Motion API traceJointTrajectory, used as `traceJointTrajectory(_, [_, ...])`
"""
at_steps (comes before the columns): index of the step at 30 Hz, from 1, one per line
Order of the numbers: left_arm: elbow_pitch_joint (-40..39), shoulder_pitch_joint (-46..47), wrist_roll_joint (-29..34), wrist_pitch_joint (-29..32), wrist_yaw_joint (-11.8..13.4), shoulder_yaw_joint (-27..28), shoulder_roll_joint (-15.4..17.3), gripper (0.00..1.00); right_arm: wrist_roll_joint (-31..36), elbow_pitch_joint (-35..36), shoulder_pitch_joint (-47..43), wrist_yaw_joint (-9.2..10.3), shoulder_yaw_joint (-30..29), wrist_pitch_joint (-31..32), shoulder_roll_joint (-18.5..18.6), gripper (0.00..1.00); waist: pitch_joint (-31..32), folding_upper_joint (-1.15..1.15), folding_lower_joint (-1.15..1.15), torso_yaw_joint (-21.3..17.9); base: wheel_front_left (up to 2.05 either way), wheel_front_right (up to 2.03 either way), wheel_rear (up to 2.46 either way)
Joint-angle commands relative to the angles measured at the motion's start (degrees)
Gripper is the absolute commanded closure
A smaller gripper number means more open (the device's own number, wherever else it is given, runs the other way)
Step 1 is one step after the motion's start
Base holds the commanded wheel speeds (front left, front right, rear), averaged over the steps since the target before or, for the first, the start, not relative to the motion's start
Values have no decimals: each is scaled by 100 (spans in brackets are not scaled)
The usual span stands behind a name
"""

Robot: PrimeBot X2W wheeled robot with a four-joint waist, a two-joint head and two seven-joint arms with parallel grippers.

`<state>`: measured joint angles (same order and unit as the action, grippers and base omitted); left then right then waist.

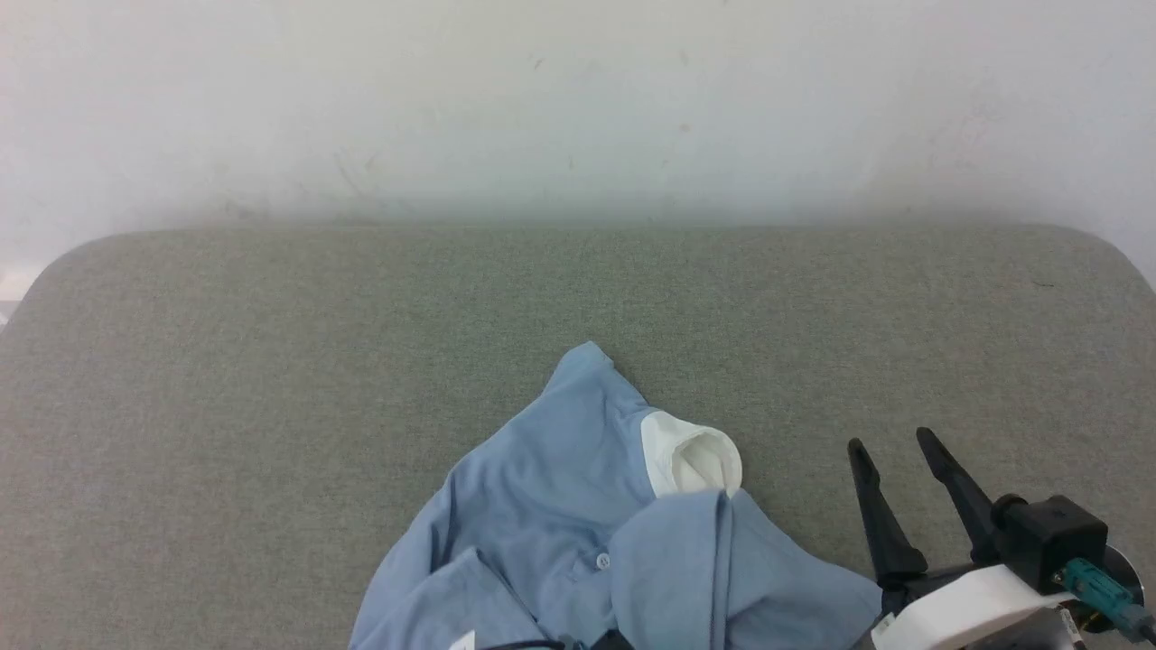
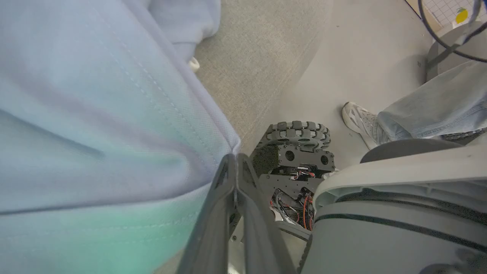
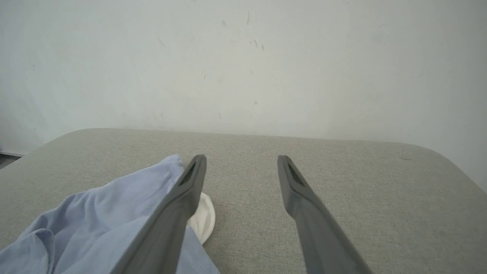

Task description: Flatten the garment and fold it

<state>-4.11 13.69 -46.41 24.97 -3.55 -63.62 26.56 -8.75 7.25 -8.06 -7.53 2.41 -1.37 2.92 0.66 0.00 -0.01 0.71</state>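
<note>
The garment (image 1: 542, 506), a light blue shirt with a white collar (image 1: 691, 460), lies crumpled at the near middle of the grey table (image 1: 271, 361). In the left wrist view the garment (image 2: 95, 114) hangs close to the camera, and my left gripper (image 2: 236, 156) is shut with its tips pinching a stitched corner of the hem. My right gripper (image 1: 890, 442) hovers open just right of the garment, empty. In the right wrist view the right gripper (image 3: 241, 160) points at the far wall, with the garment (image 3: 95, 213) and its collar (image 3: 205, 220) beside the left finger.
A pale wall (image 1: 578, 108) rises right behind the table's far edge. Below the table's near edge, my wheeled base (image 2: 298, 133) stands on the floor. A person's shoe (image 2: 359, 118) and jeans leg (image 2: 433, 110) are close to it.
</note>
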Motion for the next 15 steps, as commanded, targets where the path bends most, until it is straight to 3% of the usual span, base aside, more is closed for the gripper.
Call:
traceJointTrajectory(1, [-45,-100,-29,6,-30,-33,-19,51,-26,18,-65,4,16,29,-4,0,36,0,1,2,0,0,0])
traceJointTrajectory(2, [-65,-122,-19,-37,1,-16,-14,0,-23,32,-76,4,14,39,-4,0,43,0,1,0,0,0,0])
traceJointTrajectory(12, [-172,506,438,-1374,874,1382,69,0,-8,192,-123,4,-56,99,-4,0,-38,0,1,-104,0,0,0])
traceJointTrajectory(15, [213,859,472,-1487,944,1648,29,0,-8,227,-65,4,-46,98,-4,0,-166,0,1,-160,0,0,0])
